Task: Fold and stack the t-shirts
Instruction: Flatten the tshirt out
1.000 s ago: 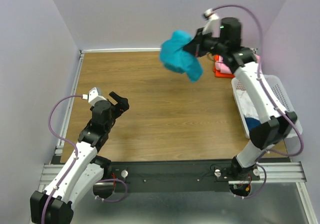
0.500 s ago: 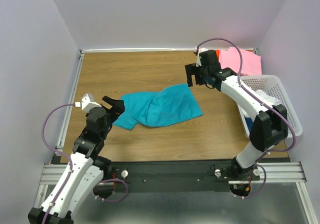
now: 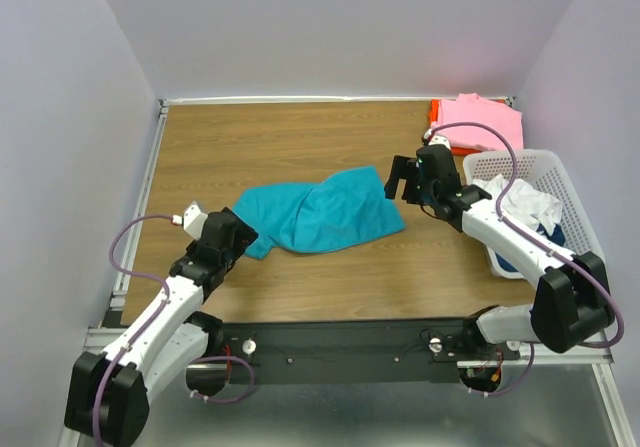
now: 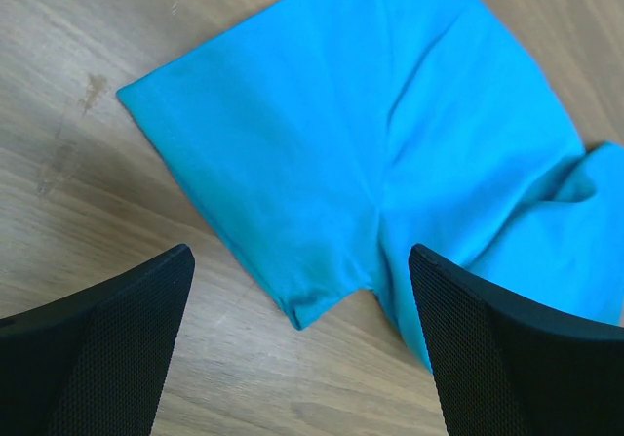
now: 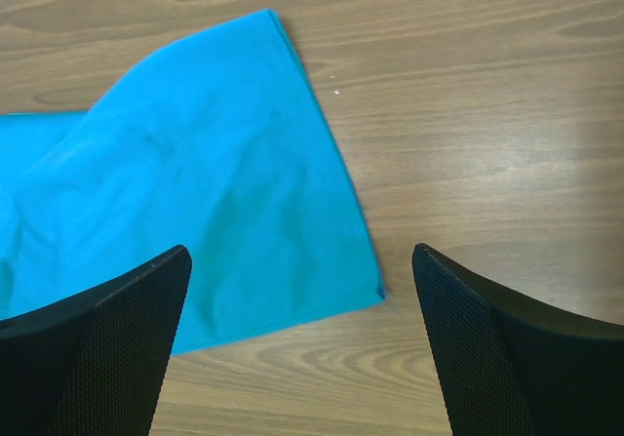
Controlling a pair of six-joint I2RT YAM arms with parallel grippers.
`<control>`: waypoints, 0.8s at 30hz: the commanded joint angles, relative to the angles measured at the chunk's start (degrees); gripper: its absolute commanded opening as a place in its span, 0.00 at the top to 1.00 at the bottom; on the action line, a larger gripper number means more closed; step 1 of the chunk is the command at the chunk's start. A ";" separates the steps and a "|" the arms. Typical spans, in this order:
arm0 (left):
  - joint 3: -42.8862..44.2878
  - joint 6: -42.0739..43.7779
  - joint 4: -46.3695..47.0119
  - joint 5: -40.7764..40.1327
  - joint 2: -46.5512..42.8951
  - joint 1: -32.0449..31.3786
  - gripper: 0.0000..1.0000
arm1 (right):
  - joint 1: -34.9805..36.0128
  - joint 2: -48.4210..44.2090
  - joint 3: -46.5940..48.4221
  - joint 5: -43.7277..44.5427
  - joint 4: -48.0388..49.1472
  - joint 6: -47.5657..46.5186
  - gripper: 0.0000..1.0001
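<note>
While the tabletop (image 3: 300,137) carries the teal t-shirt (image 3: 320,215) rumpled at its centre, I should flatten before folding: left hand (image 3: 240,235), spread over its left end, and right hand (image 3: 399,181), spread above the right hem, pinch corners and pull apart evenly.

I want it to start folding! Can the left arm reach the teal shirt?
Probably yes: its open fingers hover right above a corner of the teal shirt, with nothing in between.

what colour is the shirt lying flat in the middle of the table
Plain teal. The t-shirt shows best in the top external view.
</note>
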 commanded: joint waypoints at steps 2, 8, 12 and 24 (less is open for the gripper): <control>0.12 -1.41 1.85 -2.55 6.30 0.90 0.02 | 0.10 -0.07 -1.14 -2.85 5.05 1.66 0.00; 1.00 1.49 7.90 1.03 15.25 3.09 0.02 | 2.38 2.74 0.00 -13.84 9.18 -3.34 0.00; 3.01 4.39 11.34 4.30 24.49 6.43 0.23 | 6.85 6.95 3.78 -13.41 9.79 -6.41 0.00; 6.72 9.22 13.80 7.64 31.28 8.02 1.00 | 18.28 29.89 24.15 -2.60 9.44 -15.12 0.01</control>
